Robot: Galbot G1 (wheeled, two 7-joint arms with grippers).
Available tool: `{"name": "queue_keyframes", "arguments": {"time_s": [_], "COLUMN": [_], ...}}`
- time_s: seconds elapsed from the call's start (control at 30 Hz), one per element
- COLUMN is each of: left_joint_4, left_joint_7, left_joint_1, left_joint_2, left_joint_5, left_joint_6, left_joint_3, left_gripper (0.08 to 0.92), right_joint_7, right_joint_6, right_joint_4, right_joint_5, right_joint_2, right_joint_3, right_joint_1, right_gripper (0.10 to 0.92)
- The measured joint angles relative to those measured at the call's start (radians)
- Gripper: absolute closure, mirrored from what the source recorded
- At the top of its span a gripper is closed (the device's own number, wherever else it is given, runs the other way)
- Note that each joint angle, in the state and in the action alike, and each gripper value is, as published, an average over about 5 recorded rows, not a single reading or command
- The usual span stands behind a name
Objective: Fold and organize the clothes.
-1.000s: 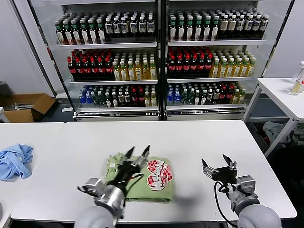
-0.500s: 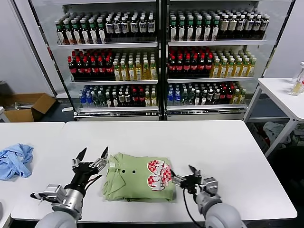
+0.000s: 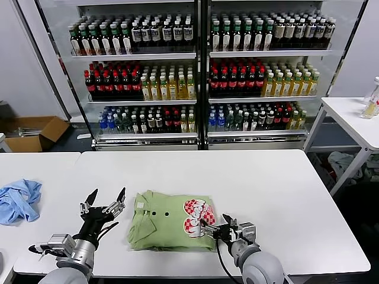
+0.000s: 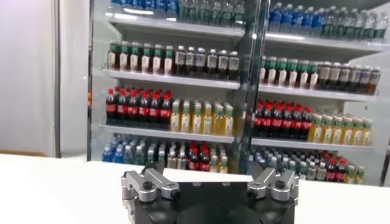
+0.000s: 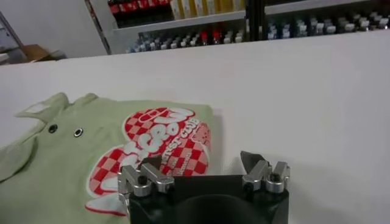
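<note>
So the folded light green short-sleeved shirt (image 3: 170, 220) with the red-and-white checkered print sits near the front edge of the white table (image 3: 266, 183). The right gripper (image 3: 214, 228), fingers apart, is at the shirt's right edge, one fingertip over the print; the left gripper (image 3: 105, 200) hovers spread open just left of it. A crumpled light-blue cloth (image 3: 19, 200) lies far left. The print's lettering isn't readable
</note>
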Motion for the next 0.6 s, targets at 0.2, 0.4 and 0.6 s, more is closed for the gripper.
{"name": "queue_keyframes", "arguments": {"time_s": [0.2,0.4,0.6], "left_joint_4": [-0.004,-0.009,-0.006], "left_joint_7": [-0.007,-0.011,-0.01], "left_joint_1": [0.016,0.023,0.024], "left_joint_2": [-0.007,-0.014,-0.021], "left_joint_5": [0.003,0.007,0.014], "left_joint_6": [0.01,0.019,0.019], "left_joint_3": [-0.016,-0.02,-0.019], "left_gripper": [0.177,0.177,0.177], "right_joint_7": [-0.006,-0.019,-0.024], "right_joint_6": [0.003,0.004,0.011], "right_joint_4": [-0.024,-0.04,-0.041], "right_joint_5": [0.028,0.049,0.054], "right_joint_2": [0.009,0.022,0.022], "right_joint_3": [-0.017,-0.03,-0.03], "right_joint_1": [0.016,0.028,0.027], "right_gripper": [0.327,0.526,0.699]}}
